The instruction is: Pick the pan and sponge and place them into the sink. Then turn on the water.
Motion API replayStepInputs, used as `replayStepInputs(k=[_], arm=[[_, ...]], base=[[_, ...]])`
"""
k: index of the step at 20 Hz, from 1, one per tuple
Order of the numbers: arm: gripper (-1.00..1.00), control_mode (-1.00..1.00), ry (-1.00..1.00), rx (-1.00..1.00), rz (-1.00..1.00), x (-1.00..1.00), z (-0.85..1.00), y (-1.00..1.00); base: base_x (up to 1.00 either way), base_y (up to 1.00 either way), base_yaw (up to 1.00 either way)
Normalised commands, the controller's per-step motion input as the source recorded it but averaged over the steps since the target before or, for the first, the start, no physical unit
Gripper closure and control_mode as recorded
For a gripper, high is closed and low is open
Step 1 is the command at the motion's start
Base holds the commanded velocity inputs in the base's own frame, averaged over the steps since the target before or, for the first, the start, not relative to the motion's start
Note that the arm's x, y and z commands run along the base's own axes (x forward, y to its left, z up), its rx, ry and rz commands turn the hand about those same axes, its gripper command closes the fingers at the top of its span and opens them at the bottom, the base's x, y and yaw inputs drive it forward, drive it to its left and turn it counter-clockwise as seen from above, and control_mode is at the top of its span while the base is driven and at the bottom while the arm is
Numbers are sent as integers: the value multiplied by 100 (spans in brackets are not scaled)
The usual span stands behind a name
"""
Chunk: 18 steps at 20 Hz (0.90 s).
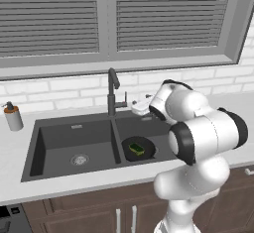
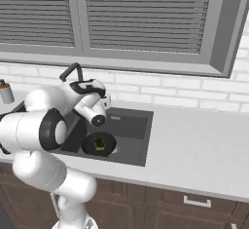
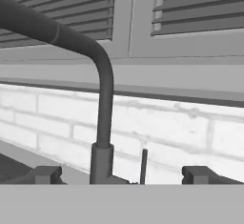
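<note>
At centre frame of the left base view I see the sink point(image 1: 74, 128), and in its right-hand basin lies the pan point(image 1: 139, 147) with the sponge point(image 1: 137, 149) resting inside it, yellow body and green face showing. From the right base view the same pan point(image 2: 98, 143) sits at lower centre, sponge point(image 2: 99, 143) on it. My gripper point(image 3: 122, 174) sits at the bottom of the hand view, its jaws spread wide and holding nothing, one fingertip point(image 3: 45, 174) at lower left and the other at lower right. Between them, behind, rises the tap point(image 3: 101, 123), its neck curving off to the upper left, with a thin lever point(image 3: 143, 166) just beside its base.
</note>
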Motion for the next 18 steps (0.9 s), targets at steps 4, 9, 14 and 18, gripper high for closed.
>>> replayStepInputs(k=[4, 9, 14, 18], arm=[[-100, -100, 0, 0, -23, 25, -2, 17], [-100, -100, 1, 0, -4, 42, 0, 5], [-100, -100, 8, 0, 0, 40, -12, 0], [-100, -100, 2, 0, 0, 36, -20, 0]], base=[[0, 0, 0], [0, 0, 0], [0, 0, 0], [0, 0, 0]])
